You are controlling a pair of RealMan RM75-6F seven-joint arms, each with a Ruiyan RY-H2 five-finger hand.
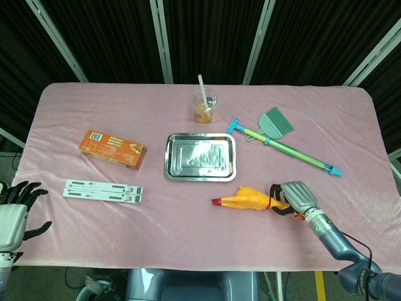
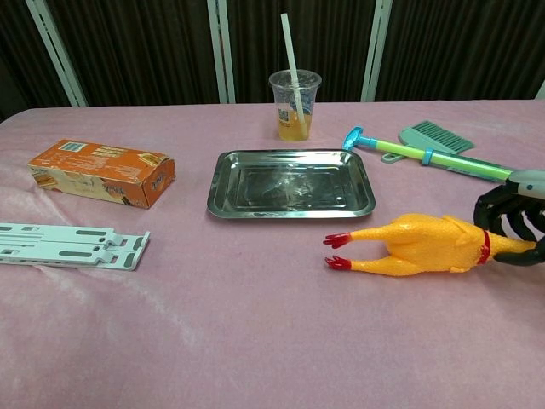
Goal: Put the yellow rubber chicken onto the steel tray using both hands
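Left hand [image 1: 14, 216] idle off table edge, fingers apart, holding nothing; tray [image 1: 200, 157] empty; chicken [image 1: 247, 199] on cloth just right-front of it, right hand [image 1: 293, 197] wrapped round its neck; lift, two-handed placement pending.

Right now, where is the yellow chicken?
In the head view the yellow rubber chicken lies right of centre, just in front of the steel tray, its neck gripped by the right hand.
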